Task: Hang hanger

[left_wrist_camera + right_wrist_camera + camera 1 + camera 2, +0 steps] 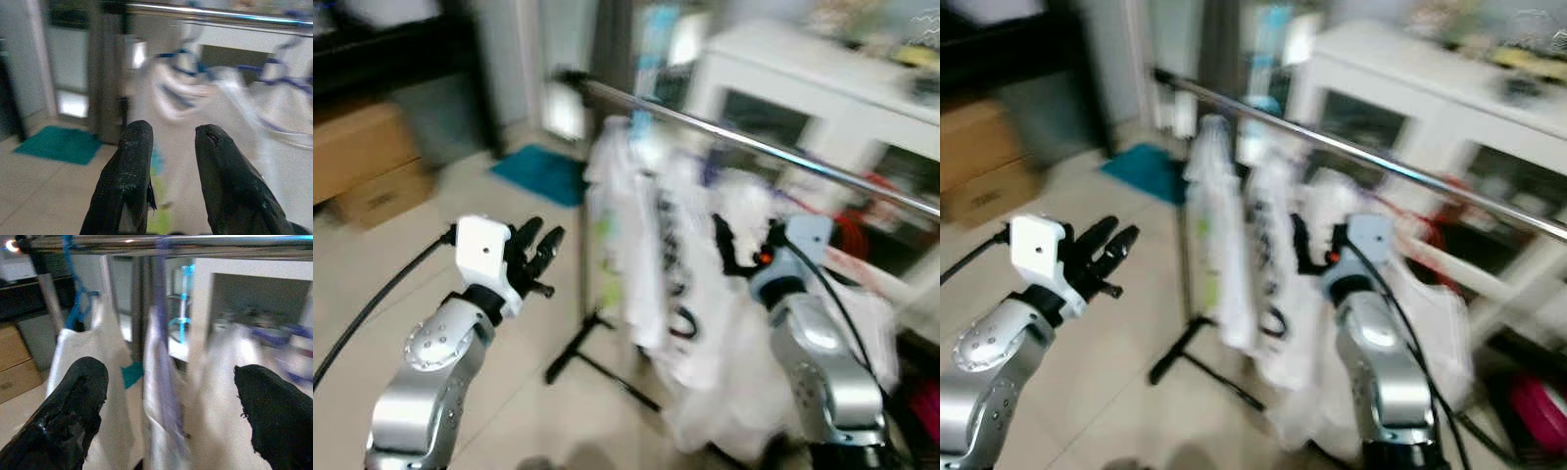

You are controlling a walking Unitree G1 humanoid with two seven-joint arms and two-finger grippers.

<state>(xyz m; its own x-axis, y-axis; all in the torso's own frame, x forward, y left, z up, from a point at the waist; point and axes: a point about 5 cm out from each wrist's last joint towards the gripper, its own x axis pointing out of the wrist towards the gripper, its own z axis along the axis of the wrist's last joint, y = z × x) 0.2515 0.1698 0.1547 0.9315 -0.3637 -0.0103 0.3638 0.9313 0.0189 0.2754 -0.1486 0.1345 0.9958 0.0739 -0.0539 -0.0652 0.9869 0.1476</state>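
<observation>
Both the left gripper (540, 247) and right gripper (168, 411) are open and empty, so approach the rail (773, 149) slowly, keeping clear of the hanging clothes (646, 264).

metal rail (773, 147), white garments (646, 255) hanging

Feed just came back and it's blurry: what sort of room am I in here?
Probably a room in a home used for drying or storing laundry. A metal clothes rail on a floor stand carries white garments on hangers, a white cabinet stands behind it, and cardboard boxes sit on the tiled floor.
</observation>
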